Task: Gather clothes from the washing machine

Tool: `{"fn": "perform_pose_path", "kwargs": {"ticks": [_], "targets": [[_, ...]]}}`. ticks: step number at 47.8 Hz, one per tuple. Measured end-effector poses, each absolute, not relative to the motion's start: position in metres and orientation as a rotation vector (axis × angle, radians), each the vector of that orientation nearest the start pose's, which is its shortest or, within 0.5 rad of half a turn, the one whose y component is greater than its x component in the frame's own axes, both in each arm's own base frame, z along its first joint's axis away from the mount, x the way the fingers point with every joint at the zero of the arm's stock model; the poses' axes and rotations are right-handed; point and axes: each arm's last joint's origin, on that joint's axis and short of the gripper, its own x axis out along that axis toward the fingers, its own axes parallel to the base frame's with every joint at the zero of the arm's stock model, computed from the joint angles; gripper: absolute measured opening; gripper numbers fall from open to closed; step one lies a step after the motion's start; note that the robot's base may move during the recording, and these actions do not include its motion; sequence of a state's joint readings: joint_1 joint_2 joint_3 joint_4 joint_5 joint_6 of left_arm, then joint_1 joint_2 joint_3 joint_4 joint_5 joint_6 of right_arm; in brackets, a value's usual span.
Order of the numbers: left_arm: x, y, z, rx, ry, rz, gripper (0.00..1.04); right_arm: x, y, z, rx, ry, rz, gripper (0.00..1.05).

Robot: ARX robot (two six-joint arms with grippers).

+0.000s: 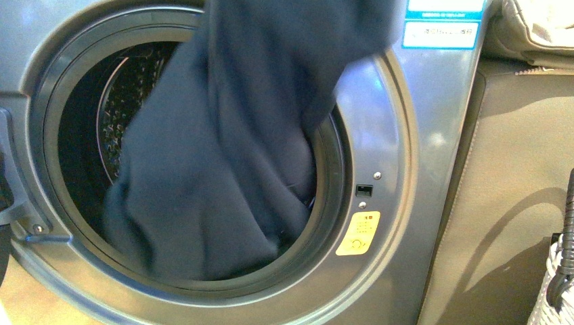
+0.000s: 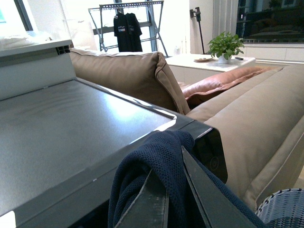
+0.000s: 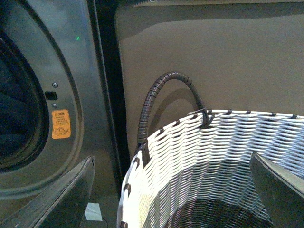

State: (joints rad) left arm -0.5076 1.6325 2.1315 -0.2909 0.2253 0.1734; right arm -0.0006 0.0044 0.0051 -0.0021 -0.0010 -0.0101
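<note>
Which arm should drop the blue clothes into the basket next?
Left. The left fingers pinch the blue clothes by the washing machine top. The right fingers hang open over the basket, holding nothing.

Tan sofa (image 2: 251,114), potted plant (image 2: 225,45), drying rack (image 2: 130,5)

Clothes (image 1: 223,156) hang out of the washing machine (image 1: 433,135)
My left gripper (image 2: 167,161) holds them above its top; the basket (image 3: 213,152) stands right of it, before the sofa (image 1: 514,169).
</note>
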Motion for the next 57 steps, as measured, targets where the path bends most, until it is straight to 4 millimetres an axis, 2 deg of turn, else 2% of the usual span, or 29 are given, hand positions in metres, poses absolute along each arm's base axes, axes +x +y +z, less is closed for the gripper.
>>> {"fn": "perform_pose_path", "kwargs": {"ticks": [7,17,57], "targets": [[0.267,-0.166,0.577,0.177,-0.286,-0.691,0.06,0.098,0.000,0.165,-0.010,0.001,0.000,0.97],[0.261,-0.166,0.586,0.174,-0.353,-0.718,0.06,0.098,0.000,0.165,-0.010,0.001,0.001,0.97],[0.259,-0.165,0.587,0.173,-0.358,-0.718,0.06,0.098,0.000,0.165,-0.010,0.001,0.000,0.97]]}}
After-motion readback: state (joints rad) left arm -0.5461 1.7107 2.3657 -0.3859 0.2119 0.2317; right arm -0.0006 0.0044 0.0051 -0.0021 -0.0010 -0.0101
